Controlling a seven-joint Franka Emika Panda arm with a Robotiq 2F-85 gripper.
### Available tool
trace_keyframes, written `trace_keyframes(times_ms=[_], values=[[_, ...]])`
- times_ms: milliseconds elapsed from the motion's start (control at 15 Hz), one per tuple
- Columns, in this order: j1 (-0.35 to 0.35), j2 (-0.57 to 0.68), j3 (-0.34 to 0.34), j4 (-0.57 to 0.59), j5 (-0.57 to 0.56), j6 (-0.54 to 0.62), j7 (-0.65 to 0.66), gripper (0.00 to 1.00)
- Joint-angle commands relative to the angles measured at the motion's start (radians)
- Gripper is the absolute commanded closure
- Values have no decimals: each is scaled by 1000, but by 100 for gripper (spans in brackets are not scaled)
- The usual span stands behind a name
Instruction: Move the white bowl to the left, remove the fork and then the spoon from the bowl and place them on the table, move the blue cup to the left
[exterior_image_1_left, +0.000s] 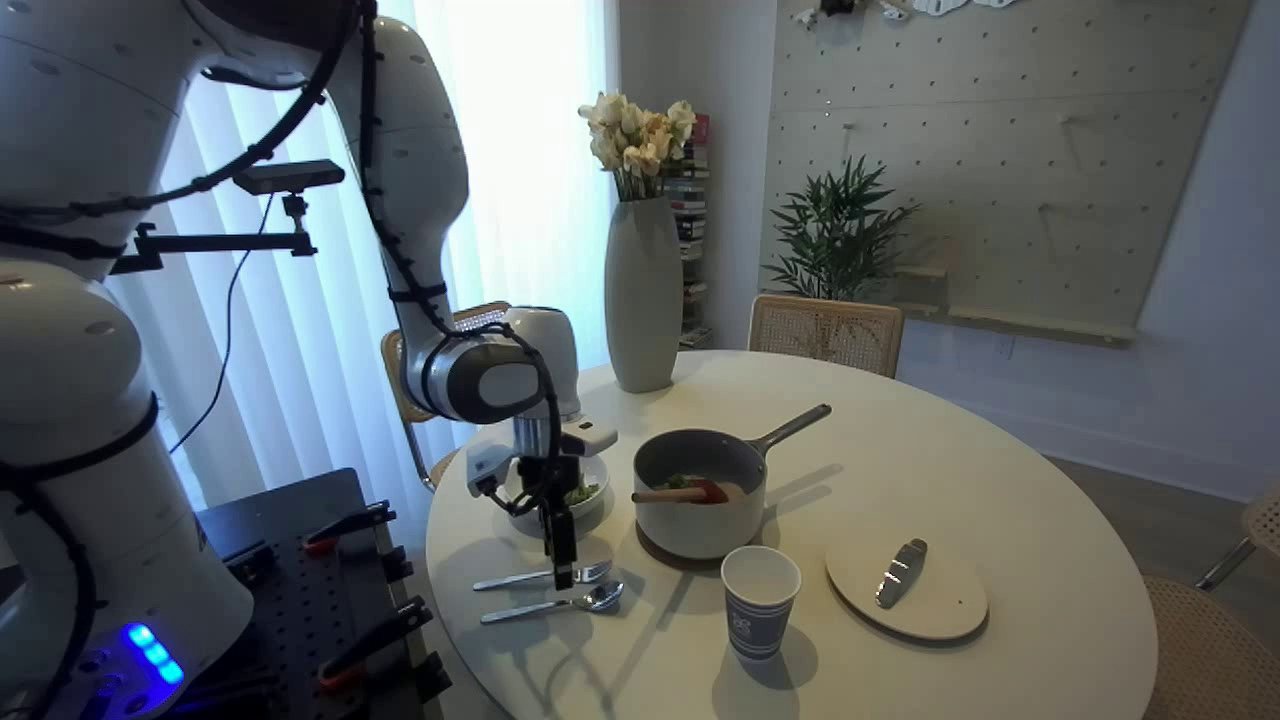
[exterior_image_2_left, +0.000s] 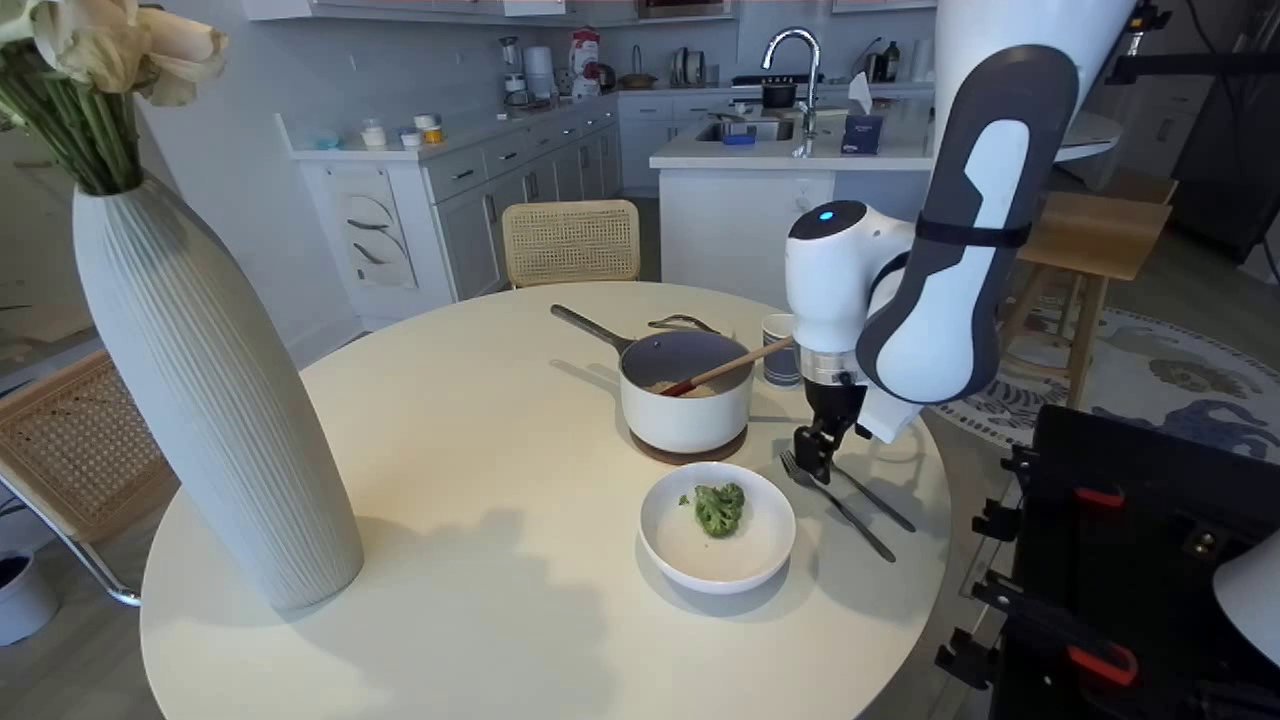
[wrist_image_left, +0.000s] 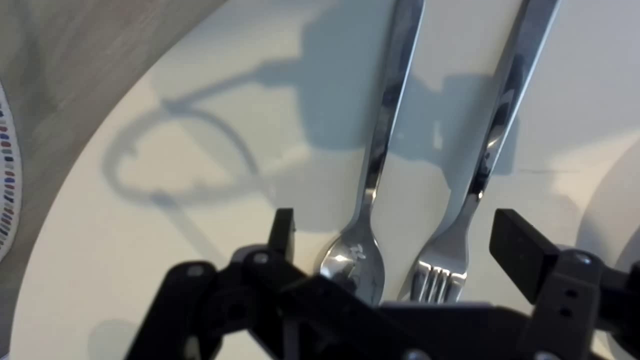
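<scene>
- The gripper (wrist_image_left: 392, 240) hangs low over the fork (wrist_image_left: 492, 145) and the spoon (wrist_image_left: 378, 155), its fingers (wrist_image_left: 522, 252) spread wide and gripping neither.
- In the wrist view, the spoon's oval end and the fork's tines both show in the gap between the fingertips. Neither fingertip touches the fork or the tabletop.
- Both utensils lie on the table (exterior_image_1_left: 920, 470), just beside each other, handles toward the robot's base; the fork is on the side nearer the white bowl (exterior_image_2_left: 690, 555).
- The white bowl sits upright, near the fork but apart from it, with green broccoli (exterior_image_2_left: 718, 510) inside. The gripper partly covers it in an exterior view.
- The blue cup (exterior_image_1_left: 757, 630) stands upright near the saucepan (exterior_image_1_left: 690, 525), apart from the spoon, with a bluish printed band around its pale wall.
- The saucepan rests on a dark round trivet (exterior_image_2_left: 688, 459), between bowl and cup; a wooden-handled utensil (exterior_image_2_left: 730, 368) with a red end leans over its rim.
- A flat pale plate (exterior_image_1_left: 950, 605) lies near the cup, bearing a shiny metal object (exterior_image_1_left: 902, 572) that is hard to identify.
- A tall white vase (exterior_image_1_left: 643, 300) of pale flowers (exterior_image_1_left: 640, 135) stands on the table, well apart from the cup.
</scene>
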Motion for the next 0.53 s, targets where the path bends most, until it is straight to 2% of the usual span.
trace_keyframes(times_ms=[0, 467], values=[[35, -80, -33, -19, -1, -57, -3, 0], [1, -233, 13, -25, -23, -163, 25, 0]])
